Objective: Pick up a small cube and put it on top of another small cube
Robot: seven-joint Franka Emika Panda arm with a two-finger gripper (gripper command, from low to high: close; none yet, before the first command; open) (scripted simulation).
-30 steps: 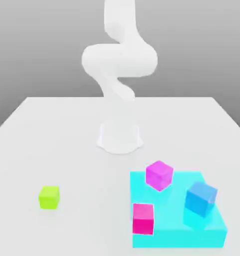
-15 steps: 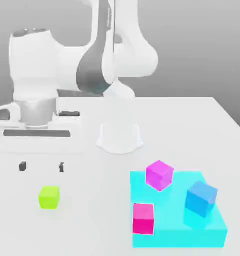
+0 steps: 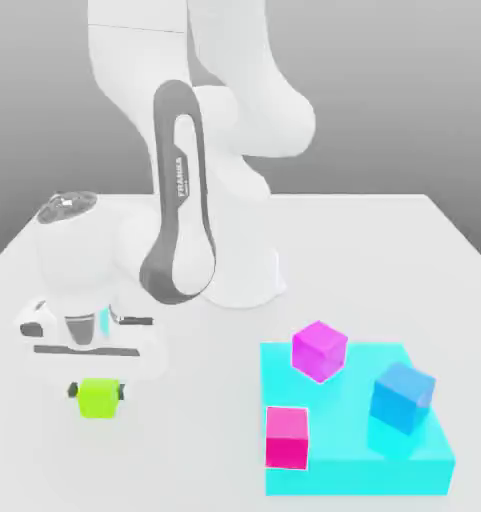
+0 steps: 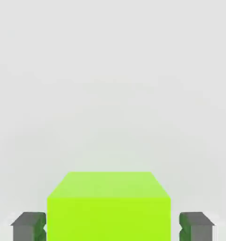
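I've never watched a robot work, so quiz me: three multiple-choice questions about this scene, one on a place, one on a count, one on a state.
1. Where is the lime-green cube?
A. on the cyan platform
B. on the white table
C. atop the blue cube

2. How many cubes sit on the cyan platform?
A. one
B. three
C. five

3. The end effector is:
A. open around the green cube
B. above the platform
C. carrying a pink cube

Answers: 1 B, it rests on bare table. 2 B, violet-magenta, hot-pink and blue. 3 A, the hand view shows gaps beside each finger.
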